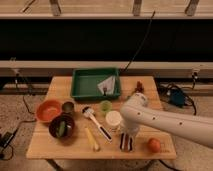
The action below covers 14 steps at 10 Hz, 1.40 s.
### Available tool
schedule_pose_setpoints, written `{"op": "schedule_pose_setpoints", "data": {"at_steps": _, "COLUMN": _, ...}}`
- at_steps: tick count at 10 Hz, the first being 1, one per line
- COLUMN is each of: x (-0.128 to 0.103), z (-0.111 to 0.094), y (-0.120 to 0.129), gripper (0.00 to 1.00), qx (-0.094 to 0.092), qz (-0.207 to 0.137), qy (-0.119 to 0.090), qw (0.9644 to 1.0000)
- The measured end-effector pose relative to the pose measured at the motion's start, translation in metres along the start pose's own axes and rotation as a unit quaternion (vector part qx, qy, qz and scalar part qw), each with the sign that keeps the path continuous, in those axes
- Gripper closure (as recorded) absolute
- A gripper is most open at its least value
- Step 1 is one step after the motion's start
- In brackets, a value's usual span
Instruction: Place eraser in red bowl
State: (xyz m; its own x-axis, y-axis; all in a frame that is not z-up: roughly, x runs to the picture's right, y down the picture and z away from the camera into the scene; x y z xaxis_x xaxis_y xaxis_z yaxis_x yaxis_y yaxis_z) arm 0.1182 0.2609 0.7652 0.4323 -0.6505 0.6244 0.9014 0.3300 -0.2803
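Note:
The eraser (126, 142), an oblong block with dark, red and white stripes, lies near the table's front edge, right of centre. My gripper (128, 132) hangs at the end of the white arm (165, 120), directly over the eraser's far end and very close to it. Whether they touch is hidden by the wrist. The red bowl (48, 110) sits at the left side of the table, round and orange-red, with nothing in it that I can see. It is far to the left of the gripper.
A dark bowl (62, 127) with a green item and a small metal cup (68, 107) stand beside the red bowl. A white-handled brush (96, 121), yellow stick (92, 138), green cup (105, 106), white tub (113, 119), orange (154, 145) and green tray (96, 83) share the table.

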Motion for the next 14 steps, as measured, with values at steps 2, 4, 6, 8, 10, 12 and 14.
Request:
{"op": "schedule_pose_setpoints", "data": {"at_steps": 2, "x": 0.008, "z": 0.005, "y": 0.007, "gripper": 0.35, "qx": -0.003, "qz": 0.002, "qy": 0.011, "qw": 0.9999}}
{"op": "schedule_pose_setpoints", "data": {"at_steps": 4, "x": 0.011, "z": 0.010, "y": 0.010, "gripper": 0.35, "qx": -0.004, "qz": 0.002, "qy": 0.017, "qw": 0.9998}}
{"op": "schedule_pose_setpoints", "data": {"at_steps": 6, "x": 0.008, "z": 0.019, "y": 0.012, "gripper": 0.35, "qx": -0.008, "qz": 0.003, "qy": 0.017, "qw": 0.9998}}
{"op": "schedule_pose_setpoints", "data": {"at_steps": 8, "x": 0.008, "z": 0.025, "y": 0.011, "gripper": 0.46, "qx": -0.010, "qz": 0.006, "qy": 0.018, "qw": 0.9998}}
{"op": "schedule_pose_setpoints", "data": {"at_steps": 10, "x": 0.009, "z": 0.026, "y": 0.011, "gripper": 0.62, "qx": -0.012, "qz": 0.013, "qy": 0.017, "qw": 0.9997}}
{"op": "schedule_pose_setpoints", "data": {"at_steps": 12, "x": 0.014, "z": 0.017, "y": 0.010, "gripper": 0.85, "qx": -0.013, "qz": 0.032, "qy": 0.014, "qw": 0.9993}}
{"op": "schedule_pose_setpoints", "data": {"at_steps": 14, "x": 0.018, "z": 0.004, "y": 0.010, "gripper": 0.99, "qx": -0.018, "qz": 0.044, "qy": 0.017, "qw": 0.9987}}
